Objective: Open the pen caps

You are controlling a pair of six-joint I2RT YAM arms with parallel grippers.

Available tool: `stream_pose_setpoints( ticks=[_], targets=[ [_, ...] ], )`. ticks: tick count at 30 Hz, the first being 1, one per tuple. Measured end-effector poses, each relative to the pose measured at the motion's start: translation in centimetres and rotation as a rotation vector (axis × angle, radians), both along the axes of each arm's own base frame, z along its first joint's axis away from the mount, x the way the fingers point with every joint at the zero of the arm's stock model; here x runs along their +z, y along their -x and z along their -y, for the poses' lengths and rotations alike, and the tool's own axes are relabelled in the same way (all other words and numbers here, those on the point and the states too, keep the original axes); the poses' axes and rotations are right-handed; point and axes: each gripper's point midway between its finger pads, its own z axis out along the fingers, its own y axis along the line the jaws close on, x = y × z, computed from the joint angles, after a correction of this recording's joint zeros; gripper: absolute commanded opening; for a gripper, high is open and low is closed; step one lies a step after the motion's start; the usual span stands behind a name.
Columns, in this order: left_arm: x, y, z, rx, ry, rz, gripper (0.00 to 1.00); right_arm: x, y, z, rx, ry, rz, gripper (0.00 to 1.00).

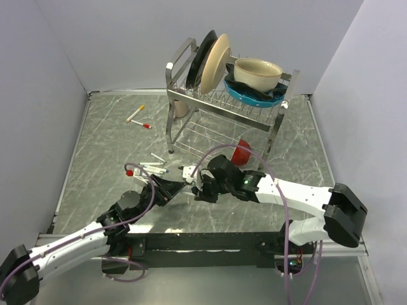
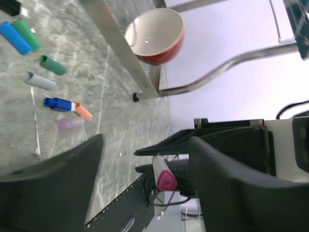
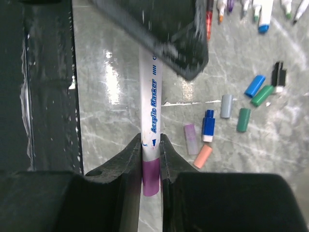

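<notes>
My right gripper (image 3: 150, 159) is shut on a white marker pen (image 3: 150, 101), its fingers clamping the barrel just above the pen's purple end (image 3: 150, 179). The pen's other end runs under my left gripper's finger (image 3: 181, 48). In the left wrist view that pen points at the camera, showing a magenta tip (image 2: 165, 180). My left gripper (image 2: 145, 186) is open, its fingers wide apart around this tip. Several loose caps lie on the table: blue (image 3: 254, 85), green (image 3: 244, 119), grey (image 3: 226, 106), lilac (image 3: 191, 138), salmon (image 3: 203, 156). In the top view both grippers meet near the table's front (image 1: 184, 187).
A metal dish rack (image 1: 181, 95) with plates and a bowl stands at the back. A red bowl (image 1: 241, 151) sits under it. Uncapped pens (image 3: 263, 14) lie in a row. A yellow-capped pen (image 1: 135, 113) and a red-capped pen (image 1: 144, 124) lie at the far left.
</notes>
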Motion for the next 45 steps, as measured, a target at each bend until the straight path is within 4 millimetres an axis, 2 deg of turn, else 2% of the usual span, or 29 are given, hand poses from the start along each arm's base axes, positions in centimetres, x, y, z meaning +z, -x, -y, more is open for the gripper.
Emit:
stream_pose_setpoints(
  ticks=[4,10,12,13,16,17,19,20,23,26,30,31,34,41,45],
  targets=[
    [-0.9,-0.7,0.2,0.03,-0.017,-0.032,0.54,-0.8,-0.2,-0.2,-0.056,0.016,-0.058,0.0],
    [-0.8,-1.1,0.6,0.043,-0.019,-0.032,0.5,-1.1,-0.4,-0.4,-0.11,0.025,-0.107,0.0],
    [-0.6,-1.1,0.8,0.04,-0.015,-0.029,0.44,-1.2,-0.5,-0.5,-0.121,0.026,-0.12,0.0],
    [-0.5,-1.2,0.9,0.038,-0.015,-0.028,0.35,-1.1,-0.6,-0.6,-0.125,0.025,-0.124,0.0],
    [-0.3,-1.2,1.1,0.034,-0.01,-0.023,0.16,-1.2,-0.6,-0.7,-0.137,0.025,-0.139,0.03],
    [-0.3,-1.2,1.2,0.033,-0.012,-0.023,0.01,-1.2,-0.6,-0.7,-0.139,0.025,-0.142,0.08],
    [-0.3,-1.3,1.2,0.031,-0.012,-0.024,0.01,-1.3,-0.6,-0.7,-0.144,0.026,-0.146,0.19],
    [-0.1,-1.3,1.3,0.03,-0.012,-0.02,0.01,-1.3,-0.6,-0.7,-0.146,0.026,-0.149,0.31],
    [0.1,-1.4,1.3,0.036,-0.016,-0.02,0.01,-1.0,-0.8,-0.7,-0.148,0.02,-0.153,0.46],
    [1.2,-1.5,1.0,0.049,-0.006,-0.01,0.01,-0.9,-0.9,-0.7,-0.143,0.017,-0.158,0.48],
    [3.1,-1.9,0.1,0.095,0.018,0.013,0.01,-0.7,-0.9,-0.7,-0.131,0.013,-0.159,0.4],
    [3.3,-1.9,-0.1,0.103,0.019,0.015,0.01,-0.7,-0.9,-0.7,-0.129,0.013,-0.162,0.28],
    [3.4,-2.0,-0.4,0.119,0.012,0.01,0.01,-0.7,-0.8,-0.7,-0.118,0.013,-0.16,0.0],
    [3.1,-1.9,-0.4,0.118,0.005,-0.006,0.01,-0.9,-0.4,-0.5,-0.093,0.024,-0.165,0.0],
    [3.8,-2.1,-0.8,0.141,-0.025,-0.02,0.01,-0.5,-0.5,-0.7,-0.078,0.017,-0.153,0.0]
  ],
)
